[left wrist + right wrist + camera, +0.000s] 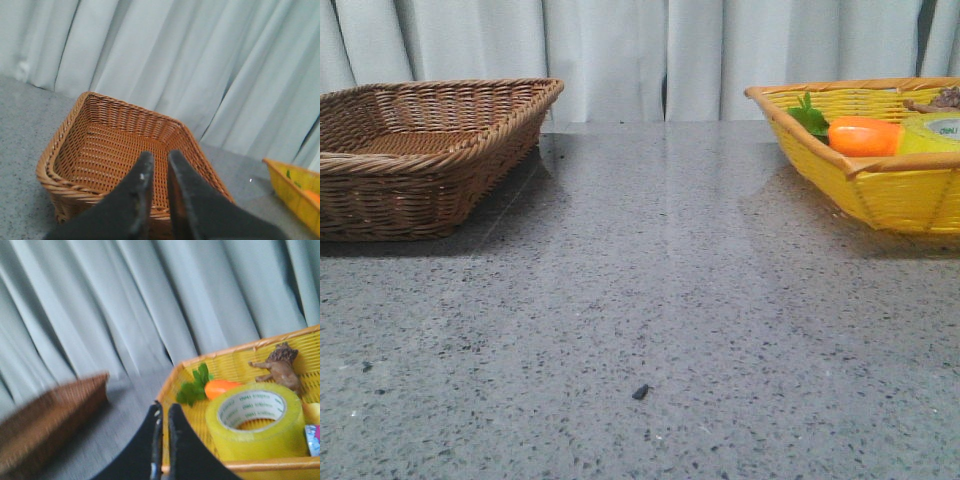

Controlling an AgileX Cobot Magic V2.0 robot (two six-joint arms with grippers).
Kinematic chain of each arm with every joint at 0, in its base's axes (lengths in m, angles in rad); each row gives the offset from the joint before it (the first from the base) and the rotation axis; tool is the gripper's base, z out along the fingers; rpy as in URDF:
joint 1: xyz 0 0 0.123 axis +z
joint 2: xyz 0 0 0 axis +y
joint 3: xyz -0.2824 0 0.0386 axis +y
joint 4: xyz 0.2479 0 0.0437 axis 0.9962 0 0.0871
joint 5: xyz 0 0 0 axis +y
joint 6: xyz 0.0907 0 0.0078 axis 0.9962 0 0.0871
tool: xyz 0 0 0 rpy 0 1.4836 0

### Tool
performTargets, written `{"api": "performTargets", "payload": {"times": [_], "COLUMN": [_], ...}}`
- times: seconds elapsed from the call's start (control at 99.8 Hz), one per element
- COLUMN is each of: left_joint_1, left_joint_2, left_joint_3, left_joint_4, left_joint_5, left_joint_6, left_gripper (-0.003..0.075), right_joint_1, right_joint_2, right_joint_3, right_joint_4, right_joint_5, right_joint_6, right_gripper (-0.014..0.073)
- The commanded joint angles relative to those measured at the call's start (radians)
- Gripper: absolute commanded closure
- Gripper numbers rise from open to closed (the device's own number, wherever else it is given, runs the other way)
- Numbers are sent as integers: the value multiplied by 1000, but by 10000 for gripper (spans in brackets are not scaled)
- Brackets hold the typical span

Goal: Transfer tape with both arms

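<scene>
Grey speckled worktop [650,300], pale curtain [620,55] behind. Brown wicker basket [415,150] on the left side, yellow wicker basket [880,165] on the right side, well apart.

Tape [255,422]: lies flat in the yellow basket, core opening facing up, white inner core with green print visible. In the front view only its top [932,133] shows above the basket rim, just beside the orange carrot [863,136]. Carrot's green leaves [195,386] point toward the basket corner. Small brown animal figure [279,367] sits behind the tape.

Left pincer [157,165]: fingers nearly together, narrow gap only, holding nothing; hangs above the near rim of the brown basket.

Right pincer [164,412]: fingers almost closed, thin slit between them, nothing held; sits at the near edge of the yellow basket, apart from the tape
</scene>
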Motion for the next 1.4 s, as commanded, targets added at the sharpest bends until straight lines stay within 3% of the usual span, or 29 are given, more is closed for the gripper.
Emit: {"api": "performTargets", "payload": {"times": [0.0, 0.06, 0.13, 0.2, 0.251, 0.501, 0.672, 0.822, 0.932, 0.982, 1.032, 1.062, 1.173, 1.393], "left_joint_1": [3, 3, 3, 3, 3, 3, 3, 3, 3, 3, 3, 3, 3, 3], "left_joint_2": [130, 217, 303, 371, 406, 439, 437, 437, 437, 437, 437, 437, 437, 437], "left_joint_3": [-134, -206, -280, -340, -369, -389, -389, -389, -389, -389, -389, -389, -389, -389], "left_joint_4": [70, 70, 68, 68, 68, 53, 39, 39, 39, 39, 39, 39, 39, 39], "left_joint_5": [75, 135, 186, 218, 233, 254, 265, 276, 290, 298, 303, 304, 304, 274], "left_joint_6": [11, 11, 11, 26, 36, 36, 36, 36, 36, 36, 36, 36, 36, 36], "left_gripper": [477, 325, 220, 206, 213, 249, 249, 249, 249, 249, 249, 249, 249, 249], "right_joint_1": [-4, -4, -4, -4, -4, -4, -4, -4, -4, -4, -4, -4, 3, 97], "right_joint_2": [169, 294, 434, 571, 665, 1089, 1302, 1434, 1508, 1518, 1512, 1499, 1444, 1378], "right_joint_3": [-164, -255, -369, -483, -569, -893, -1017, -1039, -1039, -1039, -1046, -1063, -1180, -1627], "right_joint_4": [-133, -156, -161, -162, -164, -288, -420, -447, -447, -447, -447, -447, -449, -442], "right_joint_5": [119, 199, 281, 369, 445, 710, 731, 731, 721, 701, 683, 674, 664, 684], "right_joint_6": [-10, -10, -10, -10, -10, -2, 72, 88, 101, 103, 103, 102, 99, 99], "right_gripper": [596, 495, 347, 216, 175, 180, 180, 180, 235, 363, 590, 664, 645, 645]}}
